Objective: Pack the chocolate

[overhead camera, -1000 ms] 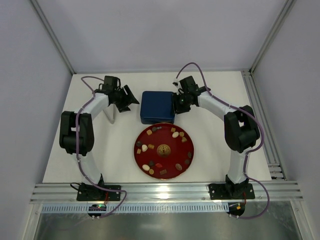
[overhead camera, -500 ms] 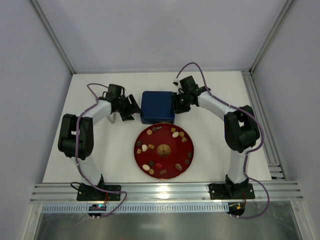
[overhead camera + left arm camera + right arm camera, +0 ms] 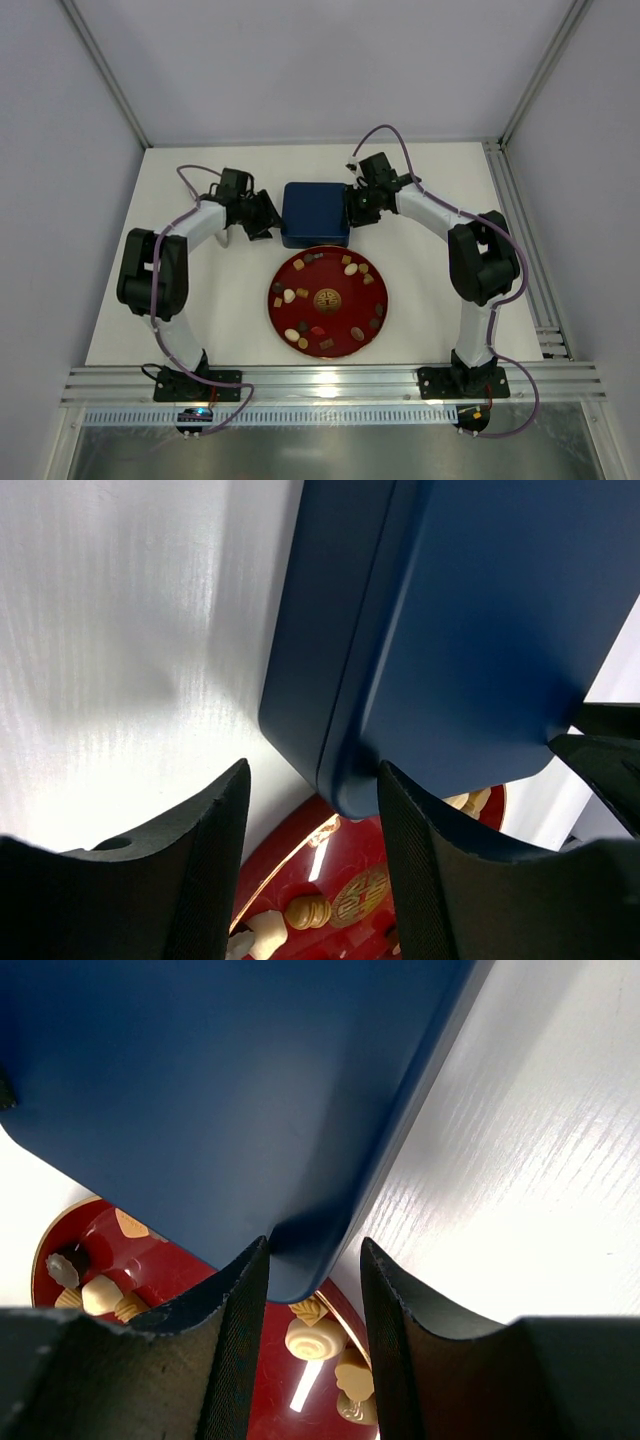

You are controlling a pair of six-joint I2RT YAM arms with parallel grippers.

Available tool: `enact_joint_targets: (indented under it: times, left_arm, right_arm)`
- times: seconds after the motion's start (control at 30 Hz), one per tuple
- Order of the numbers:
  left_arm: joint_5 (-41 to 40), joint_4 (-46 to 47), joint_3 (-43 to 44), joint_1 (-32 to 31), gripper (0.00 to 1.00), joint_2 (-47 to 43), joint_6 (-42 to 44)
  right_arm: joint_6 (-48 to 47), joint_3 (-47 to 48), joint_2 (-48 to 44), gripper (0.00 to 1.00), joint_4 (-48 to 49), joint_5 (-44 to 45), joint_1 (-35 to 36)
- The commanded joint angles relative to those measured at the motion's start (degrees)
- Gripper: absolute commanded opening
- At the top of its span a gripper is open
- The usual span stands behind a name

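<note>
The chocolate (image 3: pixel 351 269) is several small brown, tan and cream pieces spread on the round red plate (image 3: pixel 350 306). Behind the plate lies the closed dark blue box (image 3: pixel 315 212). My left gripper (image 3: pixel 263 215) is at the box's left side and open. In the left wrist view the box (image 3: pixel 480 630) has its near corner between my fingers (image 3: pixel 205 870), close to the right one, with a gap on the left. My right gripper (image 3: pixel 357 208) is open at the box's right side. In the right wrist view the box (image 3: pixel 220 1080) has its corner against the left finger (image 3: pixel 240 1345), and cream chocolate (image 3: pixel 316 1338) shows below.
The plate (image 3: pixel 350 855) almost touches the box's near edge. White table (image 3: pixel 440 300) lies on both sides. An aluminium rail (image 3: pixel 330 385) runs along the near edge. Frame posts stand at the back corners.
My left gripper has swung right, up to the box's left side, and its jaws have narrowed somewhat. The right gripper, the box and the plate have stayed put.
</note>
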Motion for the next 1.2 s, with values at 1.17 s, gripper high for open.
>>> enact_joint_targets:
  times: [1.17]
  left_arm:
    - [-12.7, -9.0, -1.8, -4.9, 0.48, 7.0, -1.0]
  right_arm:
    - [2.3, -8.4, 3.5, 0.4, 6.6, 0.8, -3.9]
